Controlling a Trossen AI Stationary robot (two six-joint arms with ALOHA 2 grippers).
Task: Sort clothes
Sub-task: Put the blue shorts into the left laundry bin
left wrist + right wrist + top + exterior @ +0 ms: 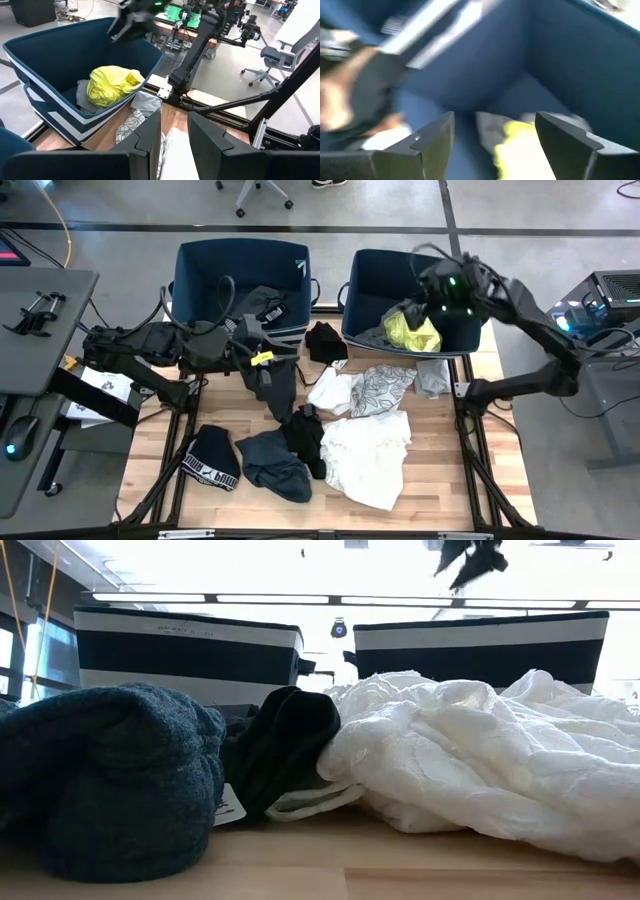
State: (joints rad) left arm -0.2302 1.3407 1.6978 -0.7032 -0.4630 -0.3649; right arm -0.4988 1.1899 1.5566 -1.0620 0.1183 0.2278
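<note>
Two navy bins stood at the far edge of the bench (420, 480): a left bin (200, 265) and a right bin (375, 275). The right bin held two garments, a yellow one (412, 332) lying on a grey one (375, 337) (both also clear in the left wrist view). The left bin held one dark garment with a lettered band (268, 308).

Loose on the bench lay about nine garments:
- one black piece (325, 340) just in front of the gap between the bins
- one dark grey piece (278, 385) draped near the left claw
- one small white piece (332, 390)
- one patterned light grey piece (382, 388), touching the small white one
- one plain light grey piece (433, 376) beside the right bin
- one large white piece (365, 455) near the front
- one black piece (306, 438), touching the large white one
- one dark blue-grey piece (272, 465)
- one black piece with a white lettered band (213, 460)

The right claw (440, 292) hung above the right bin, its fingers (432, 142) spread wide and holding nothing. The left claw (262, 358) hung high over the bench near the left bin; its fingers (150, 135) stood slightly apart with white fabric showing in the gap, though whether they pinched it could not be told.
</note>
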